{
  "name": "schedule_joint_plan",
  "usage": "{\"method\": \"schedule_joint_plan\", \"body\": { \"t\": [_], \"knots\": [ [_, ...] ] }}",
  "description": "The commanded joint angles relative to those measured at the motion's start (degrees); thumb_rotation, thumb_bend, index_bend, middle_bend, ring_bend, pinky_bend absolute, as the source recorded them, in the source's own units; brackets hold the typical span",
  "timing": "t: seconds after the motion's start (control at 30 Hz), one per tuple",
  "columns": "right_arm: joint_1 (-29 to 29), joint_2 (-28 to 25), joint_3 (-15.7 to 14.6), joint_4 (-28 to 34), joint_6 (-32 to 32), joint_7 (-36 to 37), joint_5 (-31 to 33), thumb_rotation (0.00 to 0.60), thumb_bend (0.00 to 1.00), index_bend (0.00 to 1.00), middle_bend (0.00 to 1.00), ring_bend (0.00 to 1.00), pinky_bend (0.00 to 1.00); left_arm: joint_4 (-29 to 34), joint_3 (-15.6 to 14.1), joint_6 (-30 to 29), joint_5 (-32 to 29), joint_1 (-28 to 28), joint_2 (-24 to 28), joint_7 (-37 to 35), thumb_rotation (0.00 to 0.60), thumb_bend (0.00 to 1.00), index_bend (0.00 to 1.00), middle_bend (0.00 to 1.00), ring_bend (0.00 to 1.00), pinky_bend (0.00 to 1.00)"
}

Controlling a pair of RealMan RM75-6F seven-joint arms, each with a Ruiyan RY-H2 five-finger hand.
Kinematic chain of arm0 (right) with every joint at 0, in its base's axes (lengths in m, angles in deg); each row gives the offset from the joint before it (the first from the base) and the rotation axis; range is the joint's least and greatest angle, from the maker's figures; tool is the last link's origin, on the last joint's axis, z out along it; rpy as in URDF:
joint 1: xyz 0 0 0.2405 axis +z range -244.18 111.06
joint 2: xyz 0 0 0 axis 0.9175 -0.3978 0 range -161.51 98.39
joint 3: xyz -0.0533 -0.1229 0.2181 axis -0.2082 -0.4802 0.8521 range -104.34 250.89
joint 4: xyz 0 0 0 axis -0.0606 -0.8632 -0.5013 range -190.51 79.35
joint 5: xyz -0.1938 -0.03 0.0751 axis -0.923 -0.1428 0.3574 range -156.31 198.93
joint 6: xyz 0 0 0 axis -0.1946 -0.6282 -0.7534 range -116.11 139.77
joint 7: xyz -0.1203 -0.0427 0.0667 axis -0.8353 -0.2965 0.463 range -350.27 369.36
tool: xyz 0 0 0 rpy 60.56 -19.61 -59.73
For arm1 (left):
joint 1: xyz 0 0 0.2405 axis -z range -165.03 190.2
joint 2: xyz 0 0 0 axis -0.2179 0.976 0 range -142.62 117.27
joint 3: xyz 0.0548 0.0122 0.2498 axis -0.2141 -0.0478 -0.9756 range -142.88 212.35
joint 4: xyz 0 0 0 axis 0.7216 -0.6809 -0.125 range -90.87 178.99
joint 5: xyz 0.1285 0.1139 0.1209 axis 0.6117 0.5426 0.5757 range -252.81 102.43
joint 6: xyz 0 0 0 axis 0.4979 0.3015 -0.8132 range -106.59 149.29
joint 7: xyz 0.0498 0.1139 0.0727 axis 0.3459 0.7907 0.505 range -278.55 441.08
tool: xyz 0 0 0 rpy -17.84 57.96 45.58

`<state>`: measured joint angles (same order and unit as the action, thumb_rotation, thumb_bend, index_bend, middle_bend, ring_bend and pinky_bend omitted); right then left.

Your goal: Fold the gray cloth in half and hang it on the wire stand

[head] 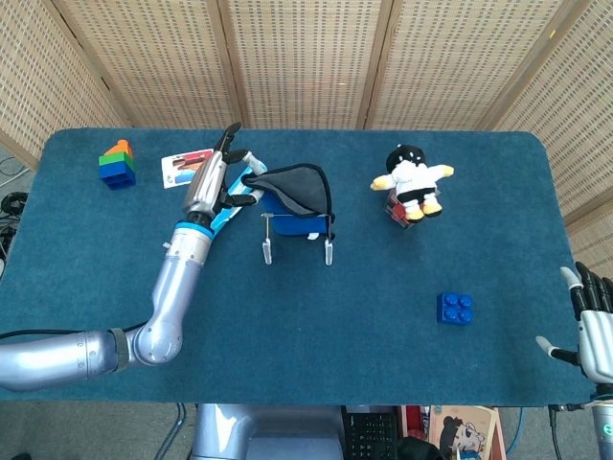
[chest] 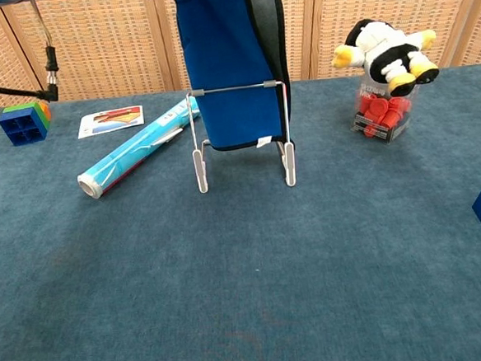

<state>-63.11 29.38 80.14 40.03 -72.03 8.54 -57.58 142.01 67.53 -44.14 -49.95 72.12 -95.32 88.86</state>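
Observation:
The cloth, gray outside and blue inside, is folded and held up by its left end in my left hand, just left of the wire stand. In the chest view the cloth's blue face hangs down behind the stand's top bar, and its lower edge reaches to about the stand's lower bar. Whether it rests on the bar I cannot tell. My right hand sits at the table's near right corner, holding nothing, with its fingers apart.
A teal roll lies left of the stand, under my left forearm. Behind it are a printed card and stacked blocks. A penguin plush sits on a jar of red pieces at the right. A blue brick lies near the front right.

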Motion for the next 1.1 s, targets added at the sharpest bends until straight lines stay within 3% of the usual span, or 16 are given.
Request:
{"method": "schedule_joint_plan", "body": {
  "t": [0.03, 0.3, 0.43, 0.67, 0.73, 0.83, 0.9, 0.97, 1.1],
  "knots": [
    [0.00, 0.03, -0.07, 0.08, -0.04, -0.11, -0.13, 0.600, 0.00, 0.00, 0.00, 0.00, 0.00, 2.02, -1.02, -1.11, 1.60, -1.36, 0.64, -0.17, 0.600, 0.50, 0.91, 0.00, 0.04, 0.20],
    [-0.08, -0.05, -0.13, 0.19, -0.16, -0.02, -0.25, 0.600, 0.00, 0.00, 0.00, 0.00, 0.00, 4.80, -3.82, -1.09, 2.73, -3.35, 1.27, 0.95, 0.600, 0.50, 0.91, 0.00, 0.04, 0.20],
    [-0.09, -0.11, -0.15, 0.25, -0.18, 0.02, -0.30, 0.600, 0.00, 0.00, 0.00, 0.00, 0.00, 6.10, -6.65, -0.52, 4.13, -4.27, 1.97, 2.99, 0.600, 0.49, 0.91, 0.00, 0.03, 0.19],
    [-0.16, -0.18, -0.24, 0.35, -0.35, 0.01, -0.55, 0.600, 0.00, 0.00, 0.00, 0.00, 0.00, 4.96, -9.83, -0.67, 6.31, -4.72, -0.37, 5.02, 0.600, 0.50, 0.89, 0.00, 0.01, 0.17],
    [-0.21, -0.20, -0.21, 0.34, -0.42, 0.06, -0.49, 0.600, 0.00, 0.00, 0.00, 0.00, 0.00, 4.74, -10.14, -0.48, 6.09, -4.64, -0.82, 5.59, 0.600, 0.49, 0.78, 0.00, 0.00, 0.13],
    [-0.25, -0.23, -0.16, 0.24, -0.37, 0.22, -0.29, 0.600, 0.00, 0.00, 0.00, 0.00, 0.00, 5.21, -11.73, 2.34, 5.72, -4.30, -0.03, 7.58, 0.600, 0.43, 0.38, 0.00, 0.00, 0.07],
    [-0.23, -0.23, -0.14, 0.21, -0.30, 0.28, -0.22, 0.600, 0.00, 0.00, 0.00, 0.00, 0.00, 5.03, -12.09, 2.88, 6.43, -4.25, 0.18, 8.01, 0.600, 0.33, 0.09, 0.00, 0.00, 0.06],
    [-0.22, -0.23, -0.12, 0.20, -0.29, 0.25, -0.16, 0.600, 0.00, 0.00, 0.00, 0.00, 0.00, 4.75, -12.48, 2.96, 7.76, -4.35, 0.12, 8.13, 0.600, 0.24, 0.00, 0.00, 0.00, 0.05],
    [-0.19, -0.23, -0.11, 0.25, -0.19, 0.20, -0.10, 0.600, 0.00, 0.00, 0.00, 0.00, 0.00, 3.62, -13.50, 3.27, 13.48, -5.11, -0.19, 6.79, 0.600, 0.14, 0.00, 0.00, 0.00, 0.03]
  ]
}}
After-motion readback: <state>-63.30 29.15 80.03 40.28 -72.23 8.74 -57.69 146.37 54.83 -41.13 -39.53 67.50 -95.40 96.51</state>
